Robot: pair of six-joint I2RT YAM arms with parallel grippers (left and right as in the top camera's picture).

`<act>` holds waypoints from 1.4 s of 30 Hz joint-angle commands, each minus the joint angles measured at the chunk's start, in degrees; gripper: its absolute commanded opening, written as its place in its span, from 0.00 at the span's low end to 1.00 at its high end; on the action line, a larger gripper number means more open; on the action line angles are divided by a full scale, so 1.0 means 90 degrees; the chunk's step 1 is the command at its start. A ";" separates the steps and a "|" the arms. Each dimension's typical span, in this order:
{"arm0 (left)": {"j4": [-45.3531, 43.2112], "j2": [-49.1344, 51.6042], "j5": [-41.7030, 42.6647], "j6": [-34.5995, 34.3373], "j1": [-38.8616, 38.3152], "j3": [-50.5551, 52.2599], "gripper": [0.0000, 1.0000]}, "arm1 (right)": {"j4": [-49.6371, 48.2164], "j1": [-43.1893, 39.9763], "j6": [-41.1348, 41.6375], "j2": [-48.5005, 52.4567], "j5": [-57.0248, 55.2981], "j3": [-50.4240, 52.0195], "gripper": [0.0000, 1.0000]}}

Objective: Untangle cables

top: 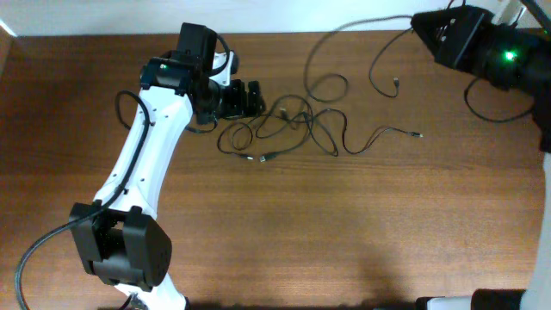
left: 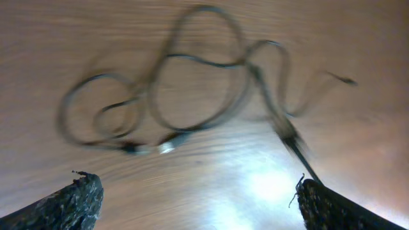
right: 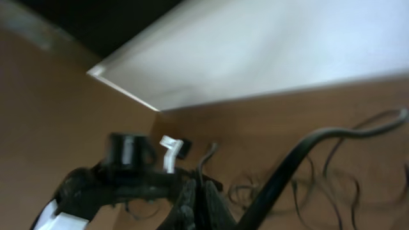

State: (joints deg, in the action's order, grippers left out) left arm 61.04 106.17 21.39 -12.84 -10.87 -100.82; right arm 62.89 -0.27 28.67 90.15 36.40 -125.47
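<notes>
1. Left gripper (top: pixel 256 99): I see it at the left edge of the tangle, over the table (top: pixel 344 224). In its wrist view the fingers (left: pixel 73 203) stand wide apart with only wood between them, so it grips nothing.
2. Cables (top: pixel 284 125): thin black loops overlap at mid-table, just right of the left gripper. In the left wrist view they (left: pixel 192 76) lie ahead of the fingertips, blurred, and touch neither one.
3. Silvery plug (top: pixel 265 159): it lies at the near edge of the tangle. In the left wrist view it (left: pixel 169 145) rests flat on the wood.
4. Outer plug (top: pixel 419 135): it lies right of the tangle, at the end of a single strand.
5. Cord (top: pixel 344 30): it runs from the tangle toward the far right corner and reaches the right gripper.
6. Right gripper (top: pixel 426 26): it sits at the far right corner, well apart from the tangle. Its wrist view is blurred; the jaws are shut, but I cannot tell whether they hold the cord.
7. Foreground strand (right: pixel 287 166): a dark, blurred line crosses the right wrist view.
</notes>
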 commanded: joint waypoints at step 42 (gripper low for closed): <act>-0.0906 -0.1098 0.0486 0.4418 -0.1639 -0.1372 0.99 | 0.0318 0.1061 0.1372 0.1192 0.1972 0.0024 0.04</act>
State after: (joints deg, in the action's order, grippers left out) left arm 54.37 96.12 31.97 23.83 -25.58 -113.14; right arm 65.93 9.06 40.75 101.12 47.48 -125.25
